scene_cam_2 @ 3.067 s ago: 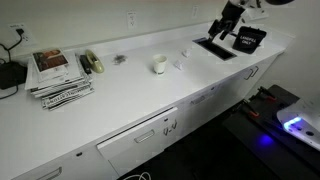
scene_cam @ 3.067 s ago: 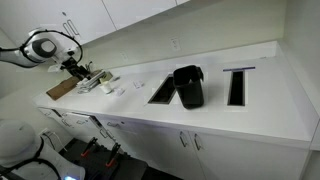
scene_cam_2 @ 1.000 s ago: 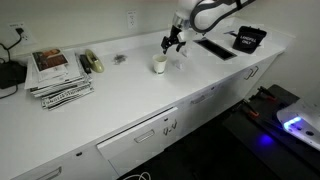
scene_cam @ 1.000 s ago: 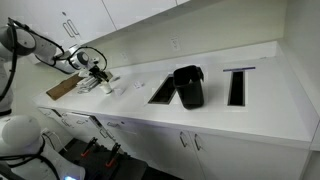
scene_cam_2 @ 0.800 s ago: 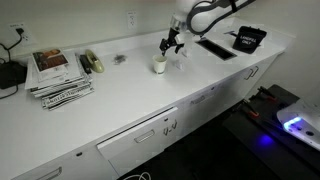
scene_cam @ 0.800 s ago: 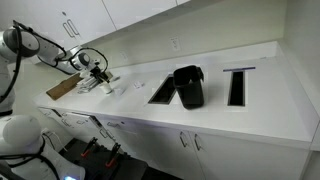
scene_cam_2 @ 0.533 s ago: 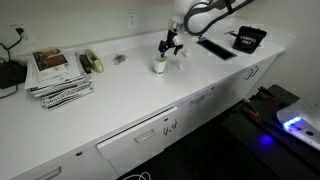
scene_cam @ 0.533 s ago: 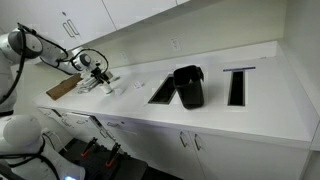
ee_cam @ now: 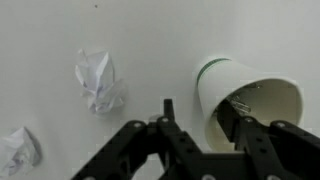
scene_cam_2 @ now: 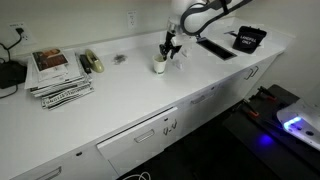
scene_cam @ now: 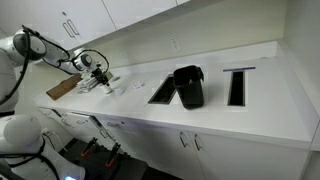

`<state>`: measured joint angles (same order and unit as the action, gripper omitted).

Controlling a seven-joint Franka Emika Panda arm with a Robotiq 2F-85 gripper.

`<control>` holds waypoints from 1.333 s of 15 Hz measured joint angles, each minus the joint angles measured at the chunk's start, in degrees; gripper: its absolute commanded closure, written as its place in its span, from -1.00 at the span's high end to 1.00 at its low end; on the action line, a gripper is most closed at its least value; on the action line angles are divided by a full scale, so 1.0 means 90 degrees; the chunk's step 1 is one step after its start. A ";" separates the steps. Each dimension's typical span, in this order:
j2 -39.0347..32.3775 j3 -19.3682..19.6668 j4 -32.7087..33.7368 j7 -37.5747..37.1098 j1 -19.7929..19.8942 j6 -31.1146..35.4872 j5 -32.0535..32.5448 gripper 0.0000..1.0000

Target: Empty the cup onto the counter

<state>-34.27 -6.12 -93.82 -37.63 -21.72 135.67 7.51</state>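
Note:
The cup (ee_cam: 240, 92) is small and white with a green band around its base. It stands upright on the white counter (ee_cam: 150, 40), and something small and shiny lies inside it. My gripper (ee_cam: 206, 113) straddles its near wall: one finger (ee_cam: 168, 108) is outside with a gap to the wall, the other finger (ee_cam: 245, 125) is inside the mouth. The jaws stand partly closed and do not squeeze the wall. In an exterior view the gripper (scene_cam_2: 168, 48) hangs just above the cup (scene_cam_2: 158, 65). The gripper (scene_cam: 97, 74) also shows far off.
Two crumpled paper scraps (ee_cam: 97, 80) (ee_cam: 18, 150) lie beside the cup. A black container (scene_cam: 188, 86) stands between two dark cut-outs (scene_cam: 163, 92) (scene_cam: 237, 86). A wooden board (scene_cam: 62, 88) lies at the counter's end, past the cup. A magazine stack (scene_cam_2: 58, 75) sits further along.
The arm came down and across to the cup. In the last second it dropped slightly onto the cup's rim and the jaws narrowed.

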 measured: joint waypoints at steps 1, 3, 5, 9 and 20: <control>-0.0023 0.0000 0.0031 0.0002 -0.0004 -0.0014 -0.0003 -0.76; -0.0062 -0.0001 0.0080 0.0010 -0.0012 -0.0035 -0.0010 -1.00; -0.0109 -0.0001 0.0150 0.0018 -0.0027 -0.0059 -0.0016 -1.00; -0.0174 -0.0014 0.0331 0.0058 -0.0073 -0.0201 -0.0032 -0.98; -0.0188 0.0431 0.1545 0.0205 -0.1083 -0.2953 0.1927 -0.98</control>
<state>-35.96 -2.24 -79.92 -35.79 -31.47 109.10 24.85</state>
